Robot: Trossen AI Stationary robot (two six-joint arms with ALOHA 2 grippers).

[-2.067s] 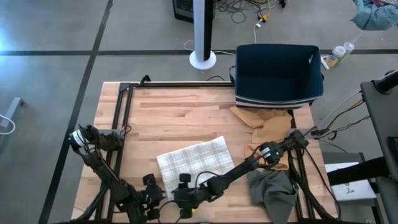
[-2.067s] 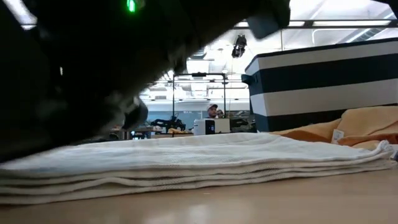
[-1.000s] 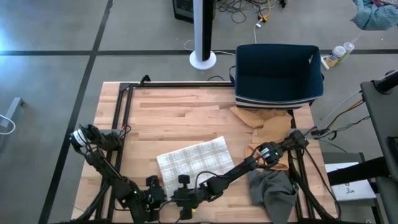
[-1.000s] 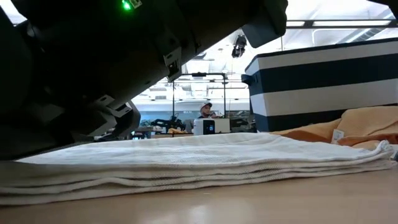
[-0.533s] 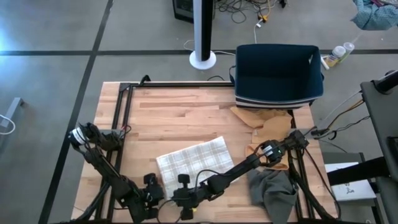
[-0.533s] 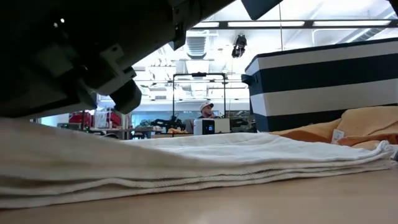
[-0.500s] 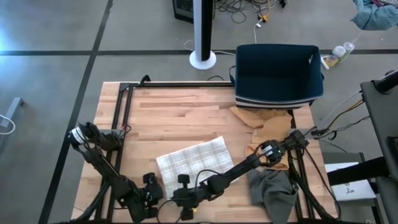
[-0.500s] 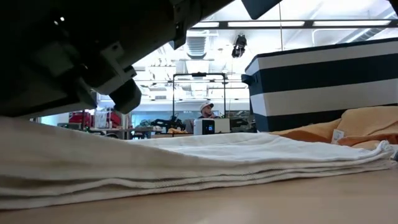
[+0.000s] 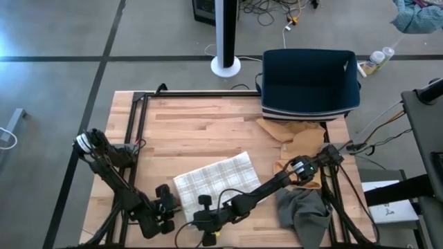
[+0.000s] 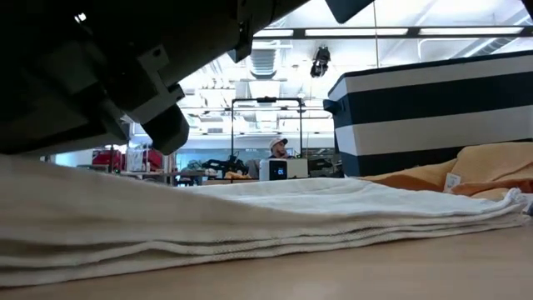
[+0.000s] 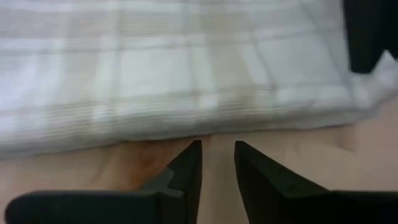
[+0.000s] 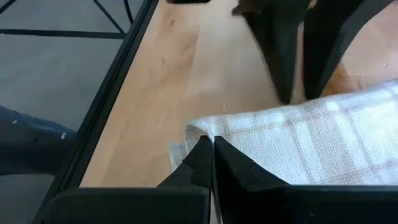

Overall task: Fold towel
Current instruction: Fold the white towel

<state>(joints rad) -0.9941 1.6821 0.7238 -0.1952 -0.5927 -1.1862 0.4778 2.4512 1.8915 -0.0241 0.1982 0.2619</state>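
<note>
The wooden desk (image 9: pixel 201 124) carries a navy striped bin (image 9: pixel 310 83) at its far right corner, with tan cloths (image 9: pixel 294 142) spilling just in front of the bin and a grey cloth (image 9: pixel 301 211) nearer the front edge. The towel (image 9: pixel 211 181), plaid and already folded into a thick rectangle, lies well to the left of the bin and towards the front of the desk, apart from the other cloths.

The step in hand looks like one more fold, or a squaring-up, at the towel's front edge. The right gripper (image 12: pixel 213 149) is closed with its fingers pinched on the towel's front corner. The left gripper (image 11: pixel 216 163) sits just beside the towel's left front edge, its fingers a little apart and holding nothing.

Next, the pinched corner probably wants letting go, with the towel left where it lies. Bare desk lies behind and to the left of the towel; the metal frame rail (image 12: pixel 115 81) runs close by the held corner.
</note>
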